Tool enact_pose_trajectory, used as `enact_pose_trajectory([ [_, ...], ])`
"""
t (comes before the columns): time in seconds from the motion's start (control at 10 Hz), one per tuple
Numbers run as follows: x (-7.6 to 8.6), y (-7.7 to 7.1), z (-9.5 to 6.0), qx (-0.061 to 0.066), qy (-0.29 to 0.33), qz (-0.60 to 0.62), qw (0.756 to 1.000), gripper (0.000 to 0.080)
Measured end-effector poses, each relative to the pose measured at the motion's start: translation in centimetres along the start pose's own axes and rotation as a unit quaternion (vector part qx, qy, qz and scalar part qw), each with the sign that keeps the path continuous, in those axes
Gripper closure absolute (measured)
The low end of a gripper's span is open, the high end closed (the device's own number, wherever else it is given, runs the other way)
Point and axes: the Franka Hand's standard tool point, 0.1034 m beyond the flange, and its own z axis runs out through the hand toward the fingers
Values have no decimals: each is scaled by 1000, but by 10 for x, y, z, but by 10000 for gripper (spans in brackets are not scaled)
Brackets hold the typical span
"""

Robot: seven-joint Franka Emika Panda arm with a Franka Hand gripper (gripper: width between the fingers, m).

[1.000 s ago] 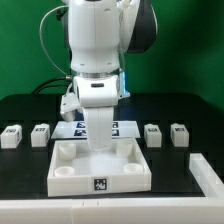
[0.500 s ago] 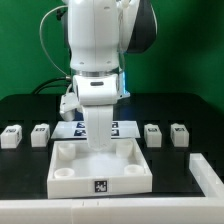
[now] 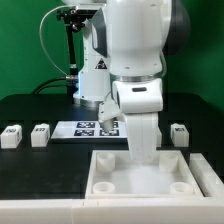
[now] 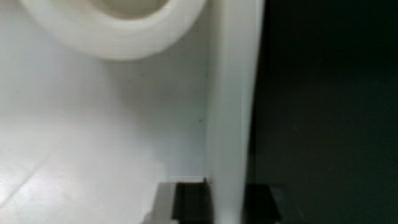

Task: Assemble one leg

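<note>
The gripper (image 4: pixel 226 204) is closed on the upright wall of the square panel (image 3: pixel 140 178); dark fingers (image 4: pixel 185 203) are seen against both wall faces. No leg is held. If the panel is dragged by this thin, smooth rim, slipping or tilting is to be expected, and the nearest leg (image 3: pixel 180 134), just beyond the panel at the exterior view's right, may be struck.

The panel is matt white plastic, tray-shaped, with round corner sockets (image 4: pixel 128 25). The further legs (image 3: pixel 12 137), small tagged white blocks, are set on the black table (image 3: pixel 30 165) beside the marker board (image 3: pixel 92 128).
</note>
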Motion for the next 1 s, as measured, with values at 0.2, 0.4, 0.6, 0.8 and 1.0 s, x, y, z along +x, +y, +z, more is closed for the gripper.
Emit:
enact_pose_trajectory([
  [0.2,12,0,1,11,-2,7,1000,735],
  [0.4,12,0,1,12,-5,3,1000,735],
  [0.6,12,0,1,4,-2,3,1000,735],
  [0.8,12,0,2,5,-2,4,1000,522],
  [1.0,12,-1,2,5,-2,4,1000,351],
])
